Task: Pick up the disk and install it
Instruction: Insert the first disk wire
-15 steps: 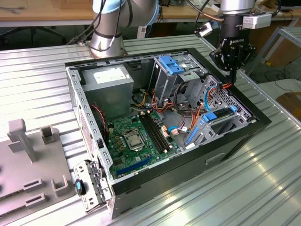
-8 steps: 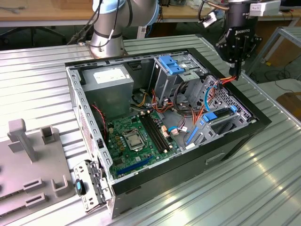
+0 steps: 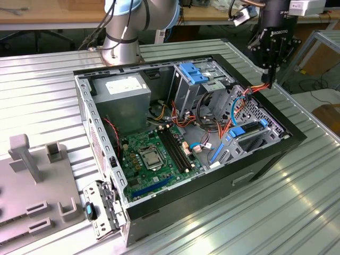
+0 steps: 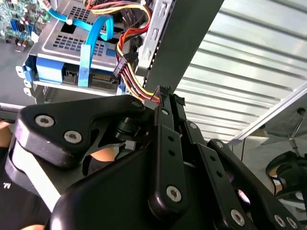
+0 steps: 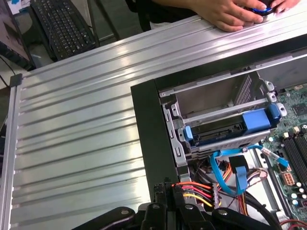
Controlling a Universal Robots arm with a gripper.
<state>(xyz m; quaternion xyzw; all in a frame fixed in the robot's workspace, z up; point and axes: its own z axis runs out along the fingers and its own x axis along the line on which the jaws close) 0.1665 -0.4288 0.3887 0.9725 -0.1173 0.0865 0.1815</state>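
gripper (image 3: 269, 81) pinched shut on a power plug at the case rim, disk seated in its bay

we see the fingers (image 4: 162, 120) closed narrow on a black power plug (image 5: 173, 190), whose red, yellow and orange wires (image 5: 196, 189) run back into the open computer case (image 3: 202, 194). the plug is held just beside the case's black rim. blue flat cables (image 5: 223, 167) hang between the plug and the bay. the disk (image 5: 218, 133) sits low in the silver drive cage (image 5: 211, 96) at the case corner, showing a dark end face with a blue bracket tab at either side. past the cage lies the green motherboard (image 3: 154, 154). a person's hand (image 5: 235, 12) rests on the far edge of the ribbed metal table (image 5: 72, 120), and a keyboard (image 5: 62, 26) lies beyond it.
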